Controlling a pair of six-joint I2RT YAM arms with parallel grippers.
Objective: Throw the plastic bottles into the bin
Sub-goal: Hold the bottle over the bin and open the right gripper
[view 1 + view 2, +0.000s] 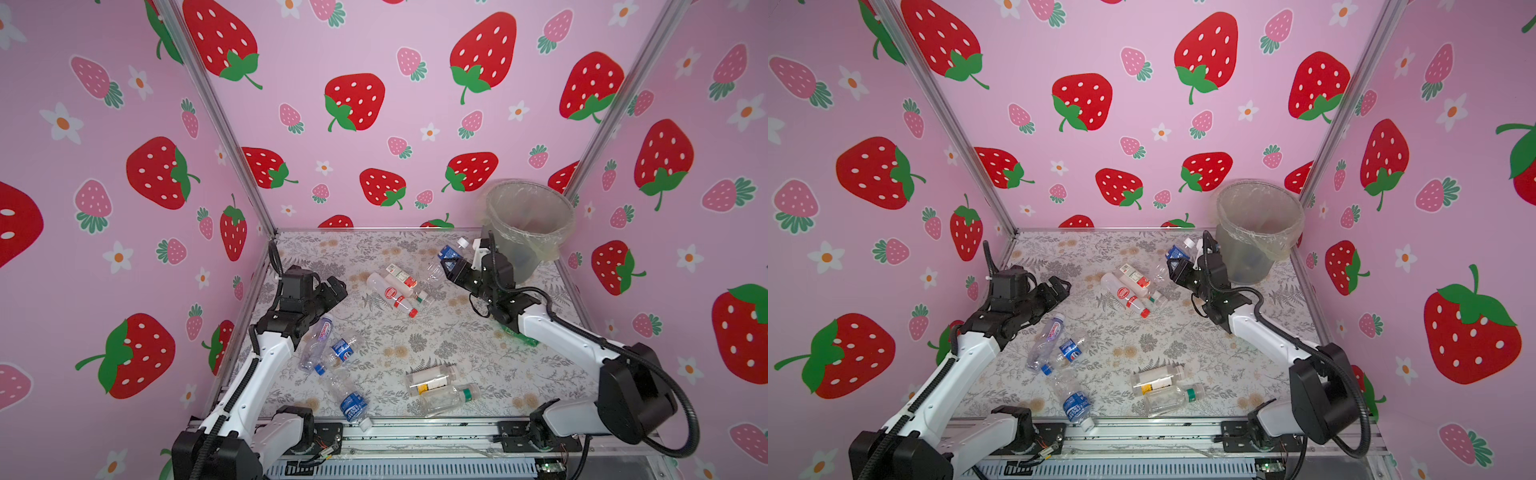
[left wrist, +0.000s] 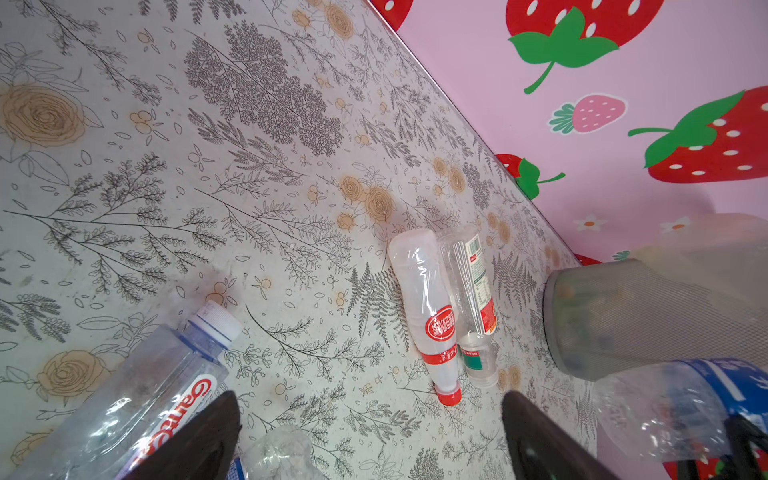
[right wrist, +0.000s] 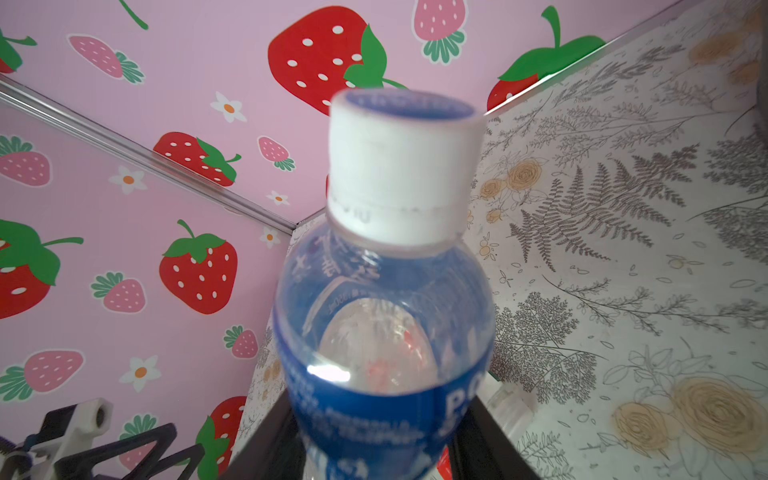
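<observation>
A held bottle (image 1: 448, 252), clear with a blue label and a white cap, is pinched at the label by the right claw (image 1: 452, 262). It is carried clear of the surface (image 1: 365, 249), just beside the wall of the bin (image 1: 540, 245), with its cap turned towards the bin and not over the opening. The bin is set upright in the far right corner of the surface, a clear liner folded over its rim. What lies inside cannot be told through the grey wall.

The left claw (image 1: 337, 287) is spread wide with nothing between its fingers (image 2: 199, 436), and is held above the left side of the surface.

The other bottles are left lying on the surface:
- A red-capped bottle (image 1: 390, 294), a red-label bottle (image 1: 401, 276) and a small green-label bottle (image 1: 422, 297) are found touching one another in the middle.
- Three bottles (image 1: 343, 351), one with red lettering and two with blue labels, are spread near the left arm.
- Two clear bottles (image 1: 430, 378) are seen side by side near the front edge.
- A green bottle (image 1: 521, 336) is mostly hidden under the right arm.
</observation>
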